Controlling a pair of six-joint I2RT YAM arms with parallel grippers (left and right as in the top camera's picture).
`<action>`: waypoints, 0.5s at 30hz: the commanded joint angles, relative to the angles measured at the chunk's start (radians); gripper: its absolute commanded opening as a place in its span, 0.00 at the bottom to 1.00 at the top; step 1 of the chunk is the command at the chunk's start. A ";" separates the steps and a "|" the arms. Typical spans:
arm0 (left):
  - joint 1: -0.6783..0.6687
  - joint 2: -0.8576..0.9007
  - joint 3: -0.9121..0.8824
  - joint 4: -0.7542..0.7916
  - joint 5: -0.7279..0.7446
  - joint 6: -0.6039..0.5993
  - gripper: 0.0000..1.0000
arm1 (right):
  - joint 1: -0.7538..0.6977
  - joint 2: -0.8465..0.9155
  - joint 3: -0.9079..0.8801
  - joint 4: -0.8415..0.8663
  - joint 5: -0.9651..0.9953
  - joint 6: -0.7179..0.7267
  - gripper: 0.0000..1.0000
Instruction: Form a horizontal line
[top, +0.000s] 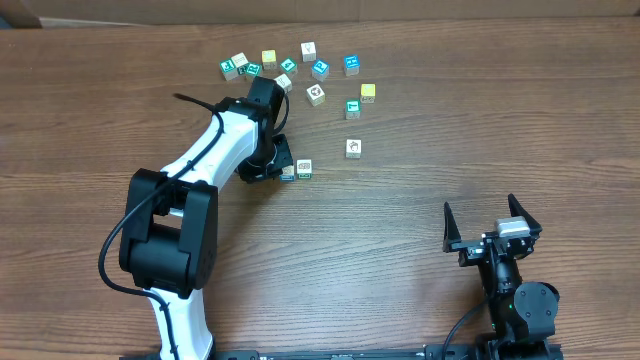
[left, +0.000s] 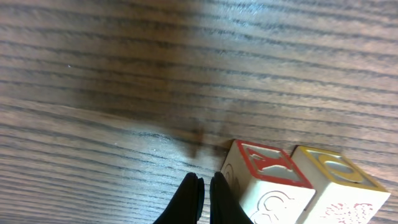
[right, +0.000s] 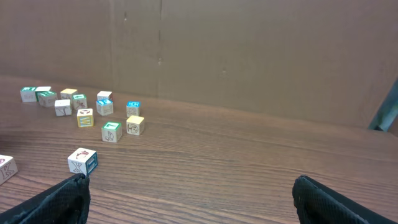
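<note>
Two small picture cubes side by side and touching, as the horizontal line (top: 296, 170) so far: a cube with a red-framed top (left: 267, 165) and, at its right in the left wrist view, a cube with a yellow-framed top (left: 337, 169). Placed near the middle of the brown wood-grain worktop (top: 400, 260), on the near side of the loose group and apart from it.

Fully closed left claw (left: 205, 178), black fingertips pressed together, nothing between them. Standing just at the left of the red-framed cube, touching it or almost; cannot tell which. From overhead mostly hidden under the white and black left arm (top: 215, 140), stretched across the worktop to the pair.

Wide open right claw (top: 482, 210), empty, raised high at the near right side of the worktop and well apart from every cube.

About a dozen loose cubes (top: 300, 70) scattered toward the far edge, with white, teal and green faces, among them a yellow cube (top: 368, 92) at the right side of the group. One single white cube (top: 353, 147) with a dark picture, alone to the right of the pair, near but not touching it.
</note>
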 joint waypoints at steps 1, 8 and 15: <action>-0.008 0.005 -0.019 0.010 0.012 -0.030 0.04 | -0.006 -0.010 -0.011 0.006 -0.005 -0.004 1.00; -0.008 0.005 -0.019 0.040 0.019 -0.030 0.04 | -0.006 -0.010 -0.011 0.006 -0.005 -0.004 1.00; -0.008 0.005 -0.019 0.044 0.019 -0.030 0.04 | -0.006 -0.010 -0.011 0.006 -0.005 -0.004 1.00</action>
